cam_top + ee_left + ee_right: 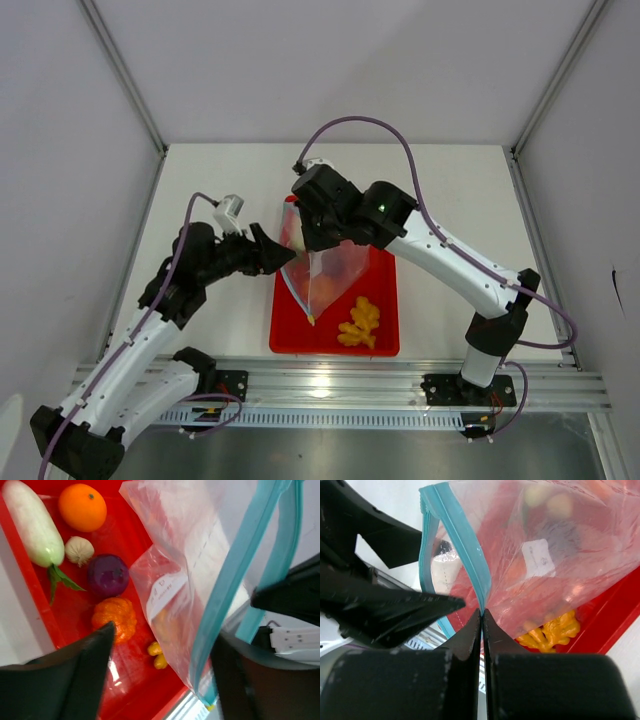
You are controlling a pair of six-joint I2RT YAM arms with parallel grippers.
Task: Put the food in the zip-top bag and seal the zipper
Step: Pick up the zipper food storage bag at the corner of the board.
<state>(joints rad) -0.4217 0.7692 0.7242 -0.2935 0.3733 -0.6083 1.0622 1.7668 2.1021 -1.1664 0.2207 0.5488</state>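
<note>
Above the red tray [385, 300], the right claw [482, 611] is clamped on the zipper [465, 555] of the hanging zip-top bag [330, 270], while the left claw [283, 256] stands apart around that strip's left side.

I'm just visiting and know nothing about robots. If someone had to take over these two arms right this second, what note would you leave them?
The right gripper is shut on the zipper of the zip-top bag, holding it up over the red tray.
The left gripper is open, with a finger on each side of the bag's mouth edge, gripping nothing.
Food: radish, orange, garlic, onion, pumpkin and ginger all lie in the tray, outside the bag.
Done: bag held up, mouth partly parted.
Left: load all six pieces, press the zipper shut.
</note>
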